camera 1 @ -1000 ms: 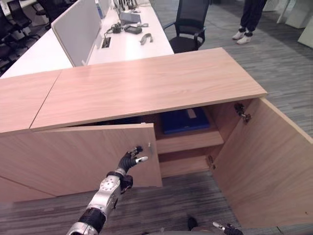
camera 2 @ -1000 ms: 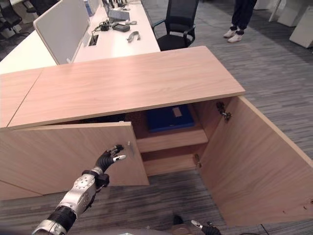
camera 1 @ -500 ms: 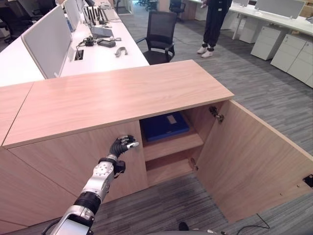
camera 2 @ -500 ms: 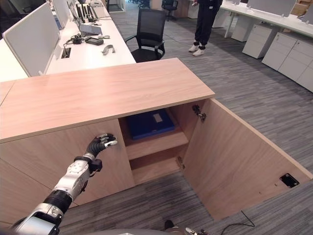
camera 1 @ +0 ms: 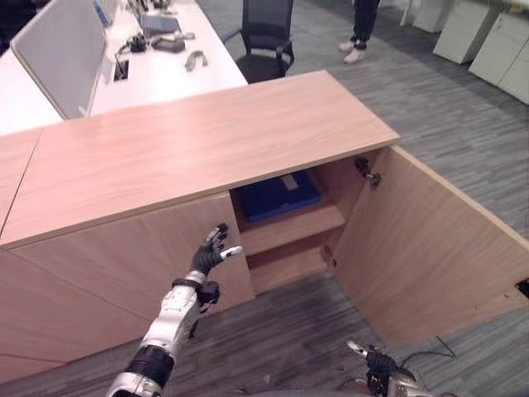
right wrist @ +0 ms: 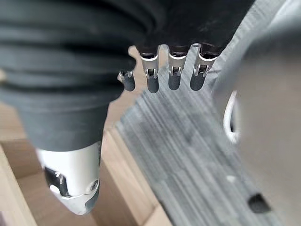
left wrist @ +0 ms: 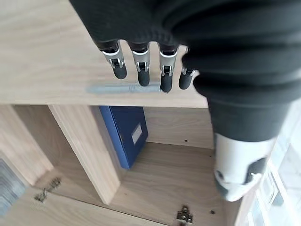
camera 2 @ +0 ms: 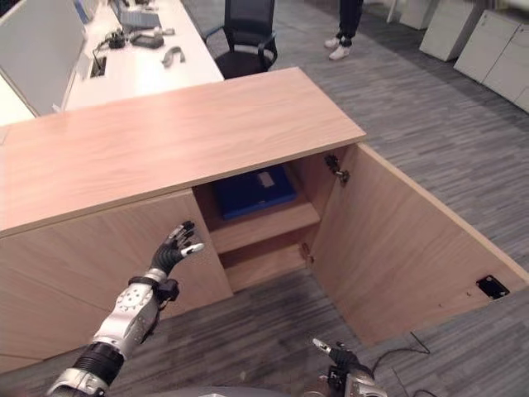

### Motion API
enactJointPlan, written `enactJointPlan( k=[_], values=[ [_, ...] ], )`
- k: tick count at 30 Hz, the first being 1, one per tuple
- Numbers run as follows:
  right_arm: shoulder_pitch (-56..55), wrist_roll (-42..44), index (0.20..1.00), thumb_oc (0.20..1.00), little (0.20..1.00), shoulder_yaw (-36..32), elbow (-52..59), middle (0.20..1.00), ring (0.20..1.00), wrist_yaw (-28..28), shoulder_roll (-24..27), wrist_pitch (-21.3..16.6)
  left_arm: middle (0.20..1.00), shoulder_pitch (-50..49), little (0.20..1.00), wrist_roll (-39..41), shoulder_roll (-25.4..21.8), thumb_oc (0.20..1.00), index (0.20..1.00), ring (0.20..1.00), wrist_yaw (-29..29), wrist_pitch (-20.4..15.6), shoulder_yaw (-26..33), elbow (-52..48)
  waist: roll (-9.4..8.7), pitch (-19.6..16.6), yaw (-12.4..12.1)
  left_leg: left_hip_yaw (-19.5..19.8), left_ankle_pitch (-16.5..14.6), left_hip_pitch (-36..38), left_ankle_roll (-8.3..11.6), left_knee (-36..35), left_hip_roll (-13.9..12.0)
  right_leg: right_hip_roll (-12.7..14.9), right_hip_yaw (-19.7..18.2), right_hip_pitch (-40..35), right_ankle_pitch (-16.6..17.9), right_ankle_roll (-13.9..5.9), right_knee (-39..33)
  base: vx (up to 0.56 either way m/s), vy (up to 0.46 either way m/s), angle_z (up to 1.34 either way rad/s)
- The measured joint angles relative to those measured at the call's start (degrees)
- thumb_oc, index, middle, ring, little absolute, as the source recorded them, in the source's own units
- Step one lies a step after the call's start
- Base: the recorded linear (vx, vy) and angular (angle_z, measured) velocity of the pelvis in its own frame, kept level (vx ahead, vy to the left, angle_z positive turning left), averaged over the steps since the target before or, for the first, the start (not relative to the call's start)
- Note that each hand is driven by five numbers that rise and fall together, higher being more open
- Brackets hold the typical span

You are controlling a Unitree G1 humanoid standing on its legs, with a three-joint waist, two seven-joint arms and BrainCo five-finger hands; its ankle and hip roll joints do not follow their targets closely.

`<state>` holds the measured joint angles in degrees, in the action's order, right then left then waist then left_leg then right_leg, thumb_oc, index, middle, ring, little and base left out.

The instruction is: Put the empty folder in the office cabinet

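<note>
The left hand, fingers straight and holding nothing, hovers before the closed left door. The right hand hangs low over the carpet, apparently relaxed. A blue folder lies on the cabinet's upper shelf, beside the wide-open right door.

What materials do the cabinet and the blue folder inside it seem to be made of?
The cabinet looks like light wood or wood-look laminate: matte, with fine straight grain lines. The blue folder looks like smooth plastic-covered board with a pale label; the exact material is unclear.
</note>
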<state>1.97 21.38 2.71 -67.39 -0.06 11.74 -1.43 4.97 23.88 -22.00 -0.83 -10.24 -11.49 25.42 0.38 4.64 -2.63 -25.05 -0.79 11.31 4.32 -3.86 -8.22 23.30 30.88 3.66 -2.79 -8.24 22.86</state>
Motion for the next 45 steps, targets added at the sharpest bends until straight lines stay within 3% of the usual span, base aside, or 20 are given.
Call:
enactJointPlan(
  k=[1,2,5,6,8,9,10,12,17,19,20,21,22,25,28,31,33,37,42,45],
  values=[
    [-0.4,0.0,1.000,1.000,1.000,-0.1,-0.1,1.000,1.000,0.0,0.0,0.0,1.000,-0.9,1.000,0.0,-0.8,1.000,1.000,1.000,0.2,-0.8,2.1,0.8,-1.17,-0.8,0.0,-0.3,0.3,0.0,0.39,0.1,0.4,-1.4,-0.4,-1.1,-1.9,-0.30,-3.7,-0.06,-0.265,-0.67],
    [-0.8,0.0,1.000,1.000,1.000,-0.1,-0.1,1.000,1.000,-0.1,1.0,-0.1,1.000,-1.3,1.000,0.0,-0.9,1.000,1.000,1.000,0.5,-1.1,3.4,2.2,0.47,-0.8,0.0,-0.7,0.5,-0.1,0.47,0.8,-1.1,-3.8,-0.9,-1.9,-1.6,-0.33,-6.6,-0.01,-0.143,-0.50],
    [-2.7,0.0,1.000,1.000,1.000,-0.1,-0.2,1.000,1.000,-0.5,2.3,-0.3,1.000,-3.3,1.000,-0.7,-1.8,1.000,1.000,1.000,-1.9,1.3,1.6,4.4,1.19,-0.9,0.4,-0.6,-0.6,-3.8,0.80,9.5,-4.1,-7.7,-4.5,-4.8,1.4,2.07,-14.5,-0.01,-0.193,-0.60],
    [-3.6,0.0,1.000,1.000,1.000,0.2,0.0,1.000,1.000,-0.6,3.0,-0.5,1.000,-4.8,1.000,-0.9,-1.0,1.000,1.000,1.000,-3.1,2.3,-0.4,5.5,1.55,-1.2,1.0,0.9,-0.9,-3.7,1.00,5.6,-2.6,-8.9,-6.6,-4.7,2.4,2.24,-16.8,-0.01,-0.133,-1.07],
    [-2.9,0.0,1.000,1.000,1.000,1.0,0.2,1.000,1.000,-0.6,5.1,-0.5,1.000,-5.6,1.000,-2.5,3.1,1.000,1.000,1.000,-4.7,4.0,-4.4,8.5,4.92,-1.0,3.0,0.9,1.5,-4.5,0.45,1.1,-2.5,-13.1,-9.5,-4.0,3.9,2.83,-19.5,-0.01,-0.083,-1.08],
    [-3.4,0.0,1.000,1.000,1.000,1.2,-0.1,1.000,1.000,-0.8,4.9,-0.3,1.000,-5.7,1.000,-3.0,4.7,1.000,1.000,1.000,-5.2,5.1,-5.5,10.1,4.39,-1.3,4.3,0.5,2.3,-3.6,1.94,1.0,-3.2,-13.5,-10.6,-3.9,4.3,2.74,-20.1,-0.02,-0.283,-0.84],
    [-4.7,0.0,1.000,1.000,1.000,2.0,-0.2,1.000,1.000,-0.6,4.8,-0.3,1.000,-5.4,1.000,-3.0,6.8,1.000,1.000,1.000,-5.5,5.3,-6.7,10.4,3.01,-1.5,7.0,0.2,2.4,-3.7,2.03,1.6,-3.4,-14.0,-11.4,-4.2,4.2,2.28,-21.3,-0.02,-0.298,-0.52],
    [-5.6,0.0,1.000,1.000,1.000,1.0,-0.4,1.000,1.000,-0.5,4.9,-0.3,1.000,-5.6,1.000,-3.0,7.7,1.000,1.000,1.000,-5.7,4.9,-6.3,10.6,2.83,-1.1,9.2,-1.2,2.3,-3.0,2.09,2.1,-4.2,-15.4,-13.3,-3.5,4.3,2.19,-22.4,-0.01,-0.215,-0.59],
    [-5.7,0.3,1.000,1.000,1.000,-0.7,-0.6,1.000,1.000,-0.8,5.5,-0.4,1.000,-7.6,1.000,-3.0,7.1,1.000,1.000,1.000,-4.9,5.2,-4.7,11.1,4.63,0.2,9.7,-5.3,2.4,-0.6,1.98,10.1,-6.4,-17.3,-19.1,-6.4,6.6,3.84,-26.7,-0.01,-0.129,-0.74],
    [-4.1,0.3,1.000,1.000,1.000,-0.2,-0.8,1.000,1.000,-0.7,6.3,-0.4,1.000,-8.1,1.000,-2.9,7.6,1.000,1.000,1.000,-4.1,5.2,-4.0,12.3,5.52,1.1,8.8,0.2,2.9,-2.5,2.44,17.7,-7.3,-17.6,-23.2,-6.9,7.7,5.81,-28.1,0.01,-0.035,-1.09],
    [-2.9,0.4,1.000,1.000,1.000,-0.2,-0.8,1.000,1.000,-0.9,6.9,-0.4,1.000,-8.0,1.000,-2.9,7.8,1.000,1.000,1.000,-3.9,5.3,-4.2,12.7,5.90,1.3,8.7,4.9,2.1,-3.9,4.59,19.7,-6.7,-17.0,-25.6,-7.0,7.9,7.21,-27.9,0.07,-0.029,-0.89],
    [-2.0,0.6,1.000,1.000,1.000,-0.2,-0.8,1.000,1.000,-1.1,7.5,-0.4,1.000,-7.9,1.000,-2.9,8.1,1.000,1.000,1.000,-3.8,5.1,-4.2,12.6,6.00,1.3,8.9,9.6,0.6,-4.2,6.55,17.5,-5.2,-16.6,-26.7,-6.8,7.9,7.26,-27.9,0.06,-0.019,-0.61],
    [-1.4,1.0,1.000,1.000,1.000,-0.2,-0.9,1.000,1.000,-1.2,7.7,-0.4,1.000,-7.3,1.000,-2.9,8.3,1.000,1.000,1.000,-3.7,5.0,-4.4,12.6,5.96,1.3,8.8,13.4,0.4,-4.1,6.72,13.7,-3.9,-16.4,-27.4,-6.6,7.8,7.34,-27.9,0.06,-0.027,-0.38],
    [-0.9,2.3,1.000,1.000,1.000,-0.9,-1.3,1.000,1.000,-1.3,8.3,-0.5,1.000,-4.5,1.000,-2.9,8.7,1.000,1.000,1.000,-3.7,4.8,-4.9,12.7,5.12,1.9,8.3,19.9,0.8,-5.5,6.26,3.1,-0.7,-16.2,-28.0,-6.7,7.3,6.97,-28.3,0.04,-0.012,-0.17],
    [-2.0,2.3,1.000,1.000,1.000,-2.0,-2.6,1.000,1.000,-1.5,9.5,-0.6,1.000,-4.2,1.000,-2.9,8.9,1.000,1.000,1.000,-3.7,4.8,-5.4,12.9,7.39,1.5,8.5,17.8,1.8,-8.4,1.10,-0.8,-0.9,-19.9,-26.9,-8.0,6.4,5.78,-28.3,0.09,0.006,-0.10],
    [-3.4,2.4,1.000,1.000,1.000,-2.8,-2.9,1.000,1.000,-1.4,8.7,-0.5,1.000,-7.0,1.000,-3.0,7.7,1.000,1.000,1.000,-3.6,4.9,-4.5,13.3,5.98,0.4,8.5,16.2,3.6,-7.6,1.85,-1.7,-0.1,-18.4,-26.6,-8.6,6.0,4.34,-28.3,0.05,0.035,-0.18],
    [-4.0,2.4,1.000,1.000,1.000,-3.1,-2.9,1.000,1.000,-1.6,8.6,-0.4,1.000,-8.2,1.000,-3.0,7.3,1.000,1.000,1.000,-3.6,4.9,-4.2,13.4,4.76,0.5,8.5,16.3,4.0,-6.8,0.91,-1.9,1.0,-17.3,-26.2,-9.1,5.9,3.11,-28.3,0.03,0.033,0.10],
    [-3.0,2.5,1.000,1.000,1.000,-3.2,-2.5,1.000,1.000,-1.8,9.4,-0.4,1.000,-9.4,1.000,-4.2,7.1,1.000,1.000,1.000,-3.6,5.0,-4.1,14.0,4.37,0.3,8.2,17.2,4.0,-4.9,0.33,-1.3,2.2,-16.4,-24.5,-11.8,5.2,1.89,-28.2,0.02,0.023,0.21],
    [7.6,4.5,1.000,1.000,1.000,-5.4,-2.2,1.000,1.000,-2.2,18.8,-0.6,1.000,-9.4,1.000,-5.2,4.8,1.000,1.000,1.000,-4.3,4.9,-4.1,14.6,4.11,-0.3,6.2,18.6,4.0,-4.8,0.50,-1.9,2.2,-16.4,-22.8,-12.8,5.1,1.83,-28.3,0.01,0.026,0.16],
    [10.1,4.5,1.000,1.000,1.000,-5.0,-2.0,1.000,1.000,-2.4,21.3,-1.6,1.000,-10.2,1.000,-5.3,4.2,1.000,1.000,1.000,-4.5,5.0,-4.2,15.1,3.52,-1.5,5.0,19.3,3.8,-5.0,0.60,-1.9,2.0,-16.6,-22.2,-12.8,4.3,1.92,-28.3,0.01,0.022,0.14]
  ],
)
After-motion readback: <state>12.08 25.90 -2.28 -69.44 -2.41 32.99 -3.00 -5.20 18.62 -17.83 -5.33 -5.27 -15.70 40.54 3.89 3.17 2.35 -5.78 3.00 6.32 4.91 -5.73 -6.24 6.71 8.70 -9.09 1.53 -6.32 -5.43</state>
